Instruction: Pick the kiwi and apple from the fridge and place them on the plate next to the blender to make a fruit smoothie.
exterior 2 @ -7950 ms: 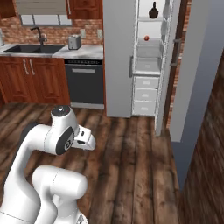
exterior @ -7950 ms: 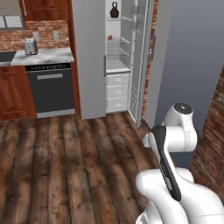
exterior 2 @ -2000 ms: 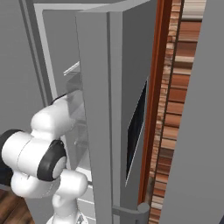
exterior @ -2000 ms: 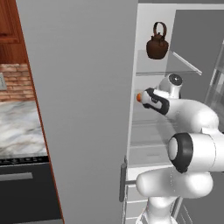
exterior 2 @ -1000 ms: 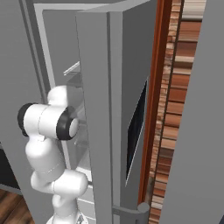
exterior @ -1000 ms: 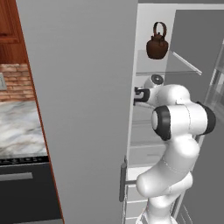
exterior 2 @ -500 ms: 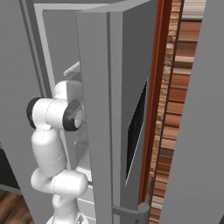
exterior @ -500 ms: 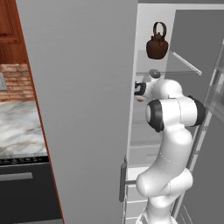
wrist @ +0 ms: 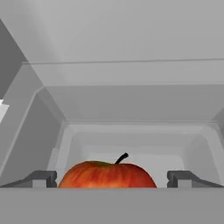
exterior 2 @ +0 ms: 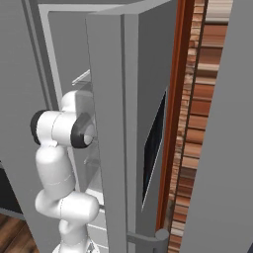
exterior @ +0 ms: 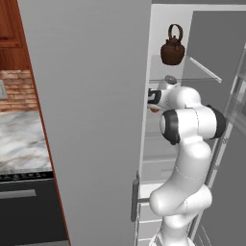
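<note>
Gripper of the white arm reaches into the tall light-grey fridge, its two dark fingertips spread wide on either side of the small round red apple, not yet clamped on it. This fruit sits on a pale interior shelf, one level below the dark brown kettle. Judged from this, the task is partway: the kiwi is already gone from the fridge, and the apple's placement on the plate remains.

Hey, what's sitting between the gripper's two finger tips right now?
The apple. In the hand view it sits between the open gripper's finger tips, with a gap each side, on a fridge shelf.
</note>
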Available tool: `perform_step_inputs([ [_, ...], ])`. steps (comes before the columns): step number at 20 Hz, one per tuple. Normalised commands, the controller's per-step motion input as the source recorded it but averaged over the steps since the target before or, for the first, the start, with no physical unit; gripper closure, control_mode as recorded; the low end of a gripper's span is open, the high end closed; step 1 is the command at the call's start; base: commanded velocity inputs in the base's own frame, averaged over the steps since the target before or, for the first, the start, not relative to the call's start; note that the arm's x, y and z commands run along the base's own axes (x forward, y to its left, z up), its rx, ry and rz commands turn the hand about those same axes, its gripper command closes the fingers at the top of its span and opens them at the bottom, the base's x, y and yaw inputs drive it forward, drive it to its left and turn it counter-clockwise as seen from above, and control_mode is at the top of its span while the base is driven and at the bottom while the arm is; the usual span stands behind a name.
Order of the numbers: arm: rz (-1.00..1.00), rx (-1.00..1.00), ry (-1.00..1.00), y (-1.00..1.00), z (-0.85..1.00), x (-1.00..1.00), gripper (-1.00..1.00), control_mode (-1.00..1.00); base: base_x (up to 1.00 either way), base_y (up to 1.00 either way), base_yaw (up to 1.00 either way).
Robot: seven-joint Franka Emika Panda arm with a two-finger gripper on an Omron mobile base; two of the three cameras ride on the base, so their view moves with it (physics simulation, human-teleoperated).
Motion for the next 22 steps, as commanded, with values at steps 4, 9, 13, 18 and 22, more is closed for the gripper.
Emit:
perform_step_inputs([
  [4, 0.0, 0.0, 0.05, 0.05, -0.88, -0.09, 1.0, -1.0, 0.0, 0.0, 0.0],
  [9, 0.0, 0.0, -0.04, 0.06, -0.84, -0.55, 1.0, -1.0, 0.0, 0.0, 0.0],
  [13, 0.0, 0.0, -0.17, 0.14, -0.84, -0.67, 1.0, -1.0, 0.0, 0.0, 0.0],
  [18, 0.0, 0.0, -0.15, 0.1, -0.6, -0.49, 1.0, -1.0, 0.0, 0.0, 0.0],
  [22, 0.0, 0.0, -0.02, 0.0, 0.08, -0.68, 1.0, -1.0, 0.0, 0.0, 0.0],
])
